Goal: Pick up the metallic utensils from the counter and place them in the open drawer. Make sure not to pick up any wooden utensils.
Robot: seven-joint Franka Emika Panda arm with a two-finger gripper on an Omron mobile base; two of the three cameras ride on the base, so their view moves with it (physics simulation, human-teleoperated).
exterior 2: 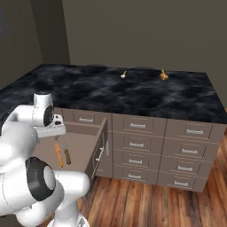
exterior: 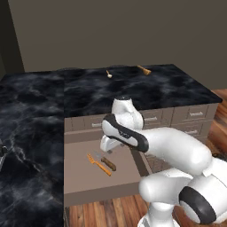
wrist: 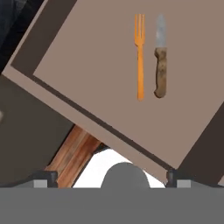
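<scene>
Orange fork (wrist: 139, 54) and brown-handled knife (wrist: 160, 57) lie side by side, apart, on the floor of the open drawer (wrist: 92, 65). Fingers (wrist: 112, 178) spread wide, holding nothing, above the drawer. Two wooden utensils (exterior: 143, 70) rest far back on the black worktop (exterior: 40, 102).
</scene>
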